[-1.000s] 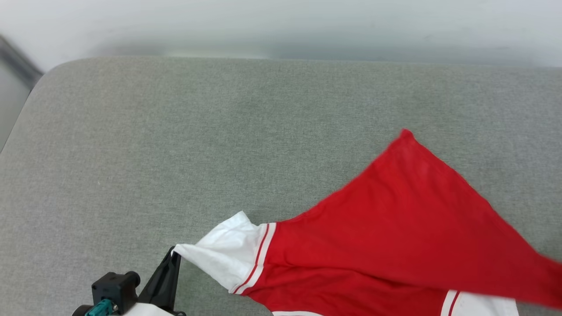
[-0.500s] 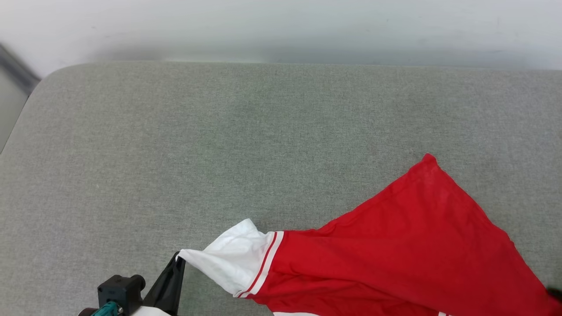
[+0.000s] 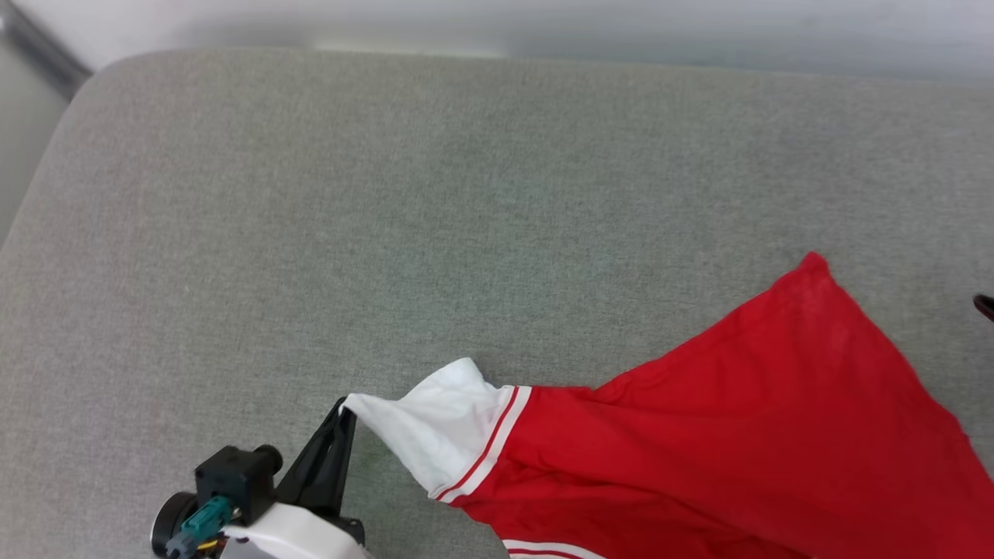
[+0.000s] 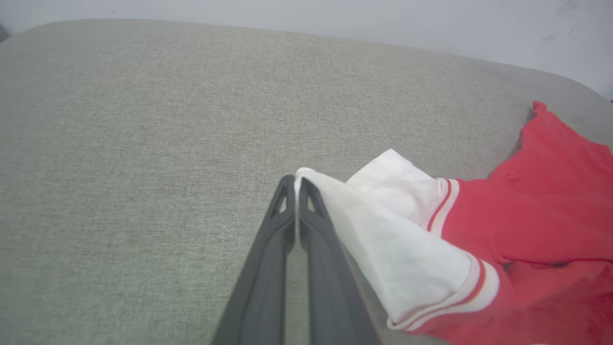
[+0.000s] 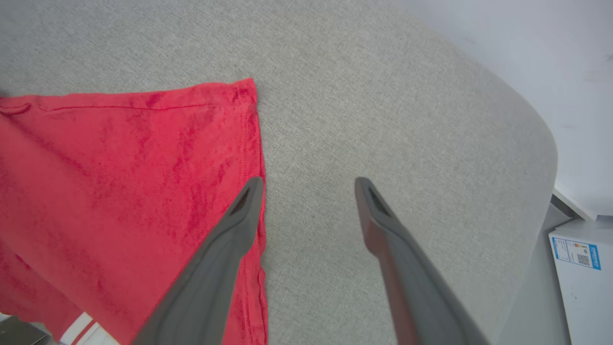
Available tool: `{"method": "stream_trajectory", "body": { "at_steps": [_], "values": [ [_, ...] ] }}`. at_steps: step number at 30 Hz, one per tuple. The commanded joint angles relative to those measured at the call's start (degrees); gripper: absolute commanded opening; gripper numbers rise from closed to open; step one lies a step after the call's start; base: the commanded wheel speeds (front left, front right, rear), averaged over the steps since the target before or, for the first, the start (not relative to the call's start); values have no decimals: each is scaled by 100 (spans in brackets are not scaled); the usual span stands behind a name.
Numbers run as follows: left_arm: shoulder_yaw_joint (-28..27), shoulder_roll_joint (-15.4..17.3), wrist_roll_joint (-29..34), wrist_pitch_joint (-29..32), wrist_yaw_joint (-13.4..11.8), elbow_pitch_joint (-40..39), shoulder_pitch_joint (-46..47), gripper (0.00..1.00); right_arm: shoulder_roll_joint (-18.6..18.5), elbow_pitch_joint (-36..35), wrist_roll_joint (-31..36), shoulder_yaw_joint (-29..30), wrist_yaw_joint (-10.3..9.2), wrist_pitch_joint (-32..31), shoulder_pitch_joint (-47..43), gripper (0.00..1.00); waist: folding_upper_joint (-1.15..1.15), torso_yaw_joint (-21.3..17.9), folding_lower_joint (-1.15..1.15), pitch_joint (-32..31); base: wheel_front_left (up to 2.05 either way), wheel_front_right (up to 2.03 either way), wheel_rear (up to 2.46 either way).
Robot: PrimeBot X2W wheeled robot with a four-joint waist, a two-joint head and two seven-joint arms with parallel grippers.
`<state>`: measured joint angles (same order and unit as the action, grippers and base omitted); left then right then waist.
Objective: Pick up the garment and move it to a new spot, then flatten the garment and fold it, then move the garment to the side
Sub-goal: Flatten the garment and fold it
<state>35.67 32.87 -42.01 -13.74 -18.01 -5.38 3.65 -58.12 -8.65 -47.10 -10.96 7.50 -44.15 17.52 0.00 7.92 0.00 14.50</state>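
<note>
The garment [image 3: 738, 435] is bright red with a white sleeve [image 3: 435, 435] and striped trim. It lies spread over the lower right of the grey cushion in the head view. My left gripper [image 3: 345, 407] is shut on the sleeve's tip and holds it stretched out to the left. In the left wrist view the fingers [image 4: 296, 179] press together on the white edge, with the garment [image 4: 550, 211] trailing to the right. In the right wrist view my right gripper [image 5: 309, 182] stands open. Its left finger hangs over the garment's red hem [image 5: 119, 182] and its right finger over bare cushion.
The grey fabric cushion [image 3: 388, 217] stretches far to the left and back, ending at a pale wall. Its rounded right edge [image 5: 541, 158] drops off beside a white box with a label [image 5: 579, 282]. A dark fingertip [image 3: 985, 304] shows at the head view's right edge.
The head camera has shifted. The garment's far red corner has slid right and settled onto the cushion. The left gripper still holds the sleeve tip.
</note>
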Motion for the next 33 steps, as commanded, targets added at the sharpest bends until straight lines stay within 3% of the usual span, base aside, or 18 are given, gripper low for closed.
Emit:
{"method": "stream_trajectory", "body": {
  "at_steps": [1,7,14,22,23,24,25,33],
  "values": [
    [23,-59,42,-4,39,-2,149,0,70,10,106,-194,-2,-204,334,100,0,151,0,232,0,0,0],
    [103,-217,156,-18,127,46,465,0,589,417,582,-1207,-2,-865,1695,100,0,336,0,609,0,0,0],
    [125,-350,242,-47,179,87,703,0,1368,1612,845,-1897,-2,-915,2663,100,0,469,0,980,0,0,0],
    [156,-478,289,-77,261,223,863,0,1519,2483,500,-2684,2,-967,2702,100,0,542,0,1184,0,0,0],
    [153,-491,290,-83,273,247,868,0,1521,2501,431,-2755,7,-945,2692,80,0,537,0,1184,0,0,0],
    [145,-500,285,-89,285,271,870,0,1524,2496,398,-2799,7,-843,2723,18,0,525,0,1176,0,0,0],
    [137,-505,277,-93,284,301,874,0,1521,2501,368,-2843,7,-758,2772,0,0,510,0,1154,0,0,0],
    [27,-347,358,-111,311,330,917,0,1440,2502,104,-2977,-2,61,3163,0,0,286,0,668,0,0,0]
  ]
}}
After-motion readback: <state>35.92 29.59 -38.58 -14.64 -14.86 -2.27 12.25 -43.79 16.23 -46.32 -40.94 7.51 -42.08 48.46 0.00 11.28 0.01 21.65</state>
